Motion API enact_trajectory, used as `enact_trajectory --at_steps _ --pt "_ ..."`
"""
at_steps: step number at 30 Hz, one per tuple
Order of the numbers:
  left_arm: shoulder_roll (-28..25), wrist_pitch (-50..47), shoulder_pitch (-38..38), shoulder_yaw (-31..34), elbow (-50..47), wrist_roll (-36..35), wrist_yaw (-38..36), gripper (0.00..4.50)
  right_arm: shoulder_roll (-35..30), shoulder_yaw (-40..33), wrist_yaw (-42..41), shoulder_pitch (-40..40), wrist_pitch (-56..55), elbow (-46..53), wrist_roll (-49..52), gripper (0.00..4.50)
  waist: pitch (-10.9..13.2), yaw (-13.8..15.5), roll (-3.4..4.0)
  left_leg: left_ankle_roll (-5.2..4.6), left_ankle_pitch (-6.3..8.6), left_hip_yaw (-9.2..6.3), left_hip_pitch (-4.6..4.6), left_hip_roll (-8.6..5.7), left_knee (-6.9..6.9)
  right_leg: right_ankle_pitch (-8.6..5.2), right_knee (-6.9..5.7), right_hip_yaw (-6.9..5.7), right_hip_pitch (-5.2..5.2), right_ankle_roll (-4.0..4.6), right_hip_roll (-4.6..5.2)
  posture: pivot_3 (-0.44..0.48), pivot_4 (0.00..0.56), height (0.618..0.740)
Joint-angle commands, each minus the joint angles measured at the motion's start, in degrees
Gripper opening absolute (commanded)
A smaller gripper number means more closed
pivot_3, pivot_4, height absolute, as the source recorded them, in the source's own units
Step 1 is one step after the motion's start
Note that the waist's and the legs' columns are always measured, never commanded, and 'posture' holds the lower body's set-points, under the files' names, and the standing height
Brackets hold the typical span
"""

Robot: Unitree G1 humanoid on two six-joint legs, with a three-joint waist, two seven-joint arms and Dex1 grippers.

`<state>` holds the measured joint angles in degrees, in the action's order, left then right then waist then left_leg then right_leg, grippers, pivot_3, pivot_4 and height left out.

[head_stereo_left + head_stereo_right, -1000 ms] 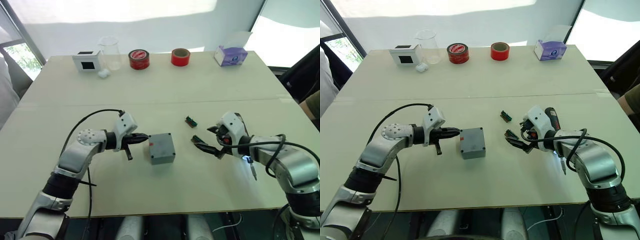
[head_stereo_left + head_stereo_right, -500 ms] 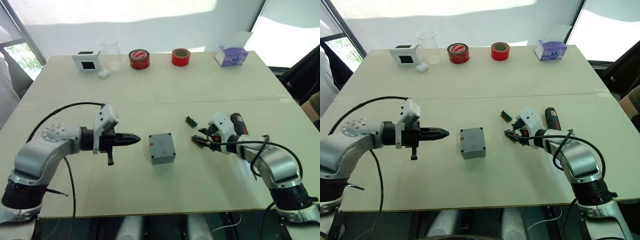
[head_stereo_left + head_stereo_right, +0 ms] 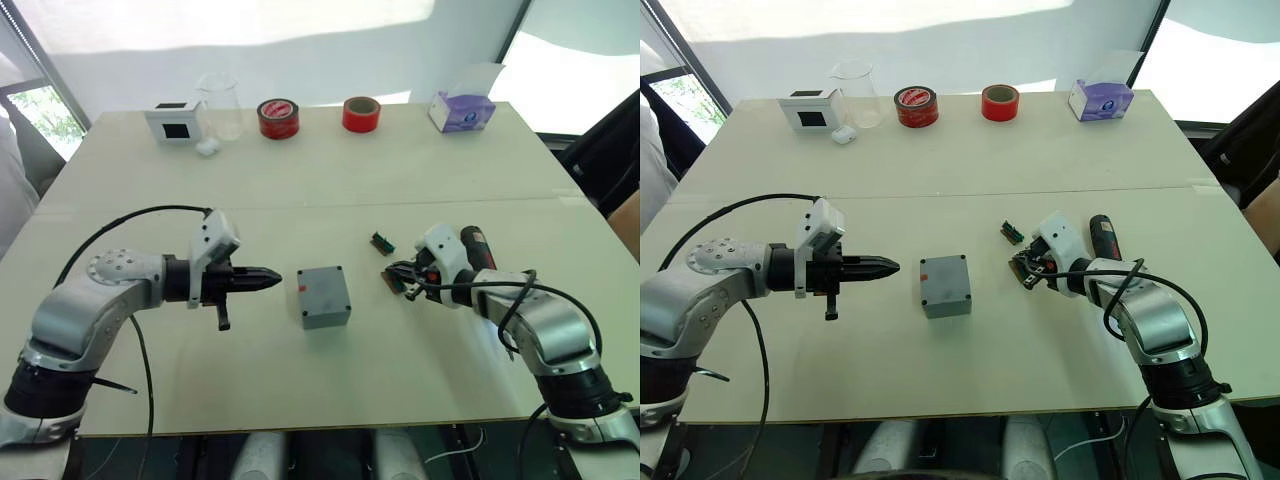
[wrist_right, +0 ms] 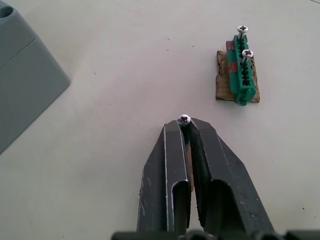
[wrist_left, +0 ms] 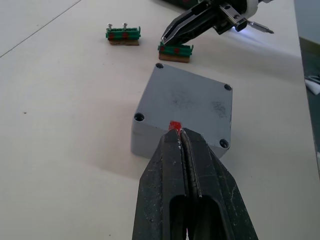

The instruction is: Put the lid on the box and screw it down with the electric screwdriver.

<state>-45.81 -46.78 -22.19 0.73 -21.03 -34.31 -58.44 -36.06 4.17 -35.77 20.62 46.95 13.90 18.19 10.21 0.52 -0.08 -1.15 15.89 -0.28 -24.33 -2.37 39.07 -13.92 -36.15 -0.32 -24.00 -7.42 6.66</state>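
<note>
table [image 3: 330, 170] — cream, seam across the middle | backdrop — white sheet [image 3: 300, 50] | light — bright daylight

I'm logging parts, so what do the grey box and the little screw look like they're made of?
Box: likely moulded plastic, matte grey with faint scuffs and rounded corners. Screw, gripped in the right pincer: metal by its look, shiny silver with a cross-slot head.

No legible txt, labels or nos. anywhere; red mark on box [image 5: 182, 112] has no lettering.
</note>
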Motion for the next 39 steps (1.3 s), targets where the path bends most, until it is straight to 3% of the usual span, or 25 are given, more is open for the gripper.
enact_trajectory --at_steps 1,15,23,39 --pt "-0.8 1.2 -0.6 0.2 -0.7 0.1 -0.2 0.00 -0.1 -1.5 0.1 0.7 -0.1 2.8 0.4 0.10 0.0 0.0 0.00 0.00 0.00 0.00 0.00 0.00 0.00 0.00 0.00 0.00 0.00 0.00 0.00 0.000 0.150 0.740" --pt "-1.4 2.5 -0.3 -0.9 1.4 0.5 -1.3 0.00 1.6 -5.3 0.6 3.4 3.6 9.7 5.9 0.10 0.0 -0.1 0.00 0.00 0.00 0.00 0.00 0.00 0.00 0.00 0.00 0.00 -0.01 0.00 0.00 0.000 0.150 0.740" --pt "-2.7 1.7 0.5 0.1 0.6 -0.1 -1.3 0.00 5.4 -0.8 -1.2 6.4 1.9 10.7 7.5 0.10 0.0 -0.1 0.00 0.00 0.00 -0.01 0.00 0.02 -0.01 0.00 0.00 0.00 -0.01 0.00 -0.02 0.000 0.150 0.740" --pt "-2.4 1.4 2.7 0.6 -1.3 -0.9 0.8 0.00 5.0 4.9 -3.3 6.3 0.2 9.5 5.7 0.10 0.0 -0.2 0.00 0.00 0.00 -0.01 0.00 0.02 -0.01 0.00 0.00 0.00 -0.02 0.00 -0.02 0.000 0.150 0.740"
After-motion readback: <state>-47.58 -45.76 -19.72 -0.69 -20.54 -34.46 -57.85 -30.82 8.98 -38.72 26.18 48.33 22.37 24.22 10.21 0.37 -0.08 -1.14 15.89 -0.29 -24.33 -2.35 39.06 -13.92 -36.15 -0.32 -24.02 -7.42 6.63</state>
